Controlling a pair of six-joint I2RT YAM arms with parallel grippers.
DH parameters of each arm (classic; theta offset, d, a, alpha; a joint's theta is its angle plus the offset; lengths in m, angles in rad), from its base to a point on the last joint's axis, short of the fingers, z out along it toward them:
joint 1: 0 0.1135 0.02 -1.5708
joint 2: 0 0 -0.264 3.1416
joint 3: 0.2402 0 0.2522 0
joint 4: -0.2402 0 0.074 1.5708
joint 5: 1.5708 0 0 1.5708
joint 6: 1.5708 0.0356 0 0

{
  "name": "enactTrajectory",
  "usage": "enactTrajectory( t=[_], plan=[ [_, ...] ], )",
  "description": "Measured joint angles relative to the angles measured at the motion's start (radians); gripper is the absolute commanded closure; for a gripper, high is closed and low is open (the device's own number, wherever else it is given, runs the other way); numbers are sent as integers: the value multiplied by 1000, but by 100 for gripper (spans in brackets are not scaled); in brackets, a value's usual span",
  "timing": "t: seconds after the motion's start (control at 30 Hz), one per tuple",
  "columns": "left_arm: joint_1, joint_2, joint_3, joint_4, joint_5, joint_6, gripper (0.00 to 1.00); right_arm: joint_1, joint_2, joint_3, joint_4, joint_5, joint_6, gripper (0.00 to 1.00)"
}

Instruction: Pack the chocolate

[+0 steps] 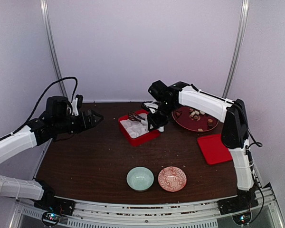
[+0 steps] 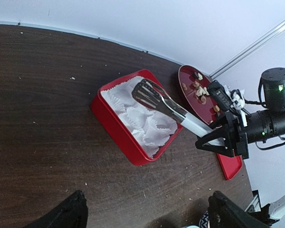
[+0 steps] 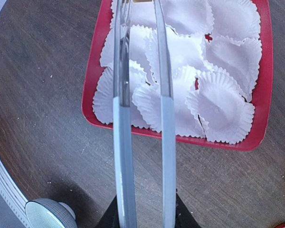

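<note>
bowls: green bowl [image 1: 140, 179] and patterned bowl [image 1: 172, 178] side by side, nearest the arm bases, both look empty
left end effector [image 1: 94, 118]: jaws spread wide, nothing in them, hovering over the left side of the desk [image 1: 95, 161], well apart from the box
red lid [image 1: 213, 148]: flat on the right side, beside the right arm, apart from the box
red box [image 2: 115, 132]: mid desk, lined with white paper cups [image 3: 218, 102]; no piece visible in any cup, so packing reads as just starting
right end effector [image 1: 154, 122]: clamped on the handle end of the silver tongs [image 2: 162, 103]; blades reach out over the box, standing slightly apart, a chocolate piece between them
chocolate [image 1: 195, 114]: the rest farthest back, bunched on the dark red plate [image 1: 202, 127], which sits behind and right of the box
handling (judgement): tiny, light, rigid pieces, but the surface probably scuffs and is a bit slick; gentle squeeze only
grip point (judgement): one piece at a time, blade tips across two opposite flat sides; round pieces likely to roll or squirt out, so come at them low
hidden: piece count not readable; can't tell whether the tong tips touch the cups; right fingers masked by the tongs in the wrist view; green bowl cut off at that view's corner
</note>
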Motion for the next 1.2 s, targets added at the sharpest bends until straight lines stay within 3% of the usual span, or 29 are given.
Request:
enactTrajectory(
  t=[0.27,0.7,1.2],
  plan=[
    [1,1,-2,0,0,0,9,13,98,115,3,-24,27,89],
    [1,2,-2,0,0,0,9,13,137,130,5,-62,42,85],
    [7,2,-2,0,0,0,9,13,138,163,5,-73,44,68]
  ],
)
